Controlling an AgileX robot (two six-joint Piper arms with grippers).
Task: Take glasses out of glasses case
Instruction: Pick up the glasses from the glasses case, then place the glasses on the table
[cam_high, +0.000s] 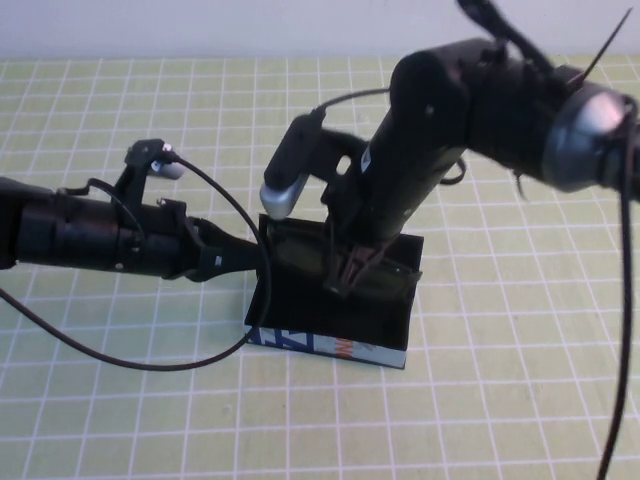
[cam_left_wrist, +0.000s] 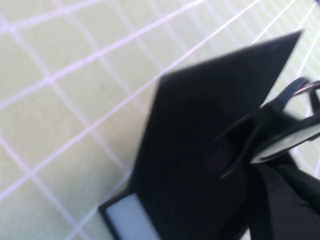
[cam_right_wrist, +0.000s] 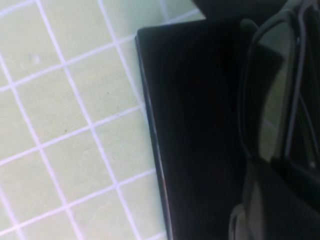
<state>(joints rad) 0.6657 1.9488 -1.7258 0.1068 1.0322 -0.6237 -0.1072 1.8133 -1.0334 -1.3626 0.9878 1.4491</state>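
Note:
The glasses case (cam_high: 330, 345) lies open mid-table, with black lining and a light blue printed front side. The dark glasses (cam_high: 300, 252) sit inside it, tilted. My right gripper (cam_high: 348, 278) reaches down into the case from the upper right and is shut on the middle of the glasses. My left gripper (cam_high: 258, 255) comes in from the left and is shut on the case's left wall. The left wrist view shows the case (cam_left_wrist: 200, 100), the glasses (cam_left_wrist: 290, 135) and my left gripper (cam_left_wrist: 252, 195). The right wrist view shows the case (cam_right_wrist: 195, 125), the glasses (cam_right_wrist: 272, 100) and my right gripper (cam_right_wrist: 245, 200).
The table is covered by a light green mat with a white grid (cam_high: 500, 400). A black cable (cam_high: 120, 360) from the left arm loops across the mat in front of the case's left side.

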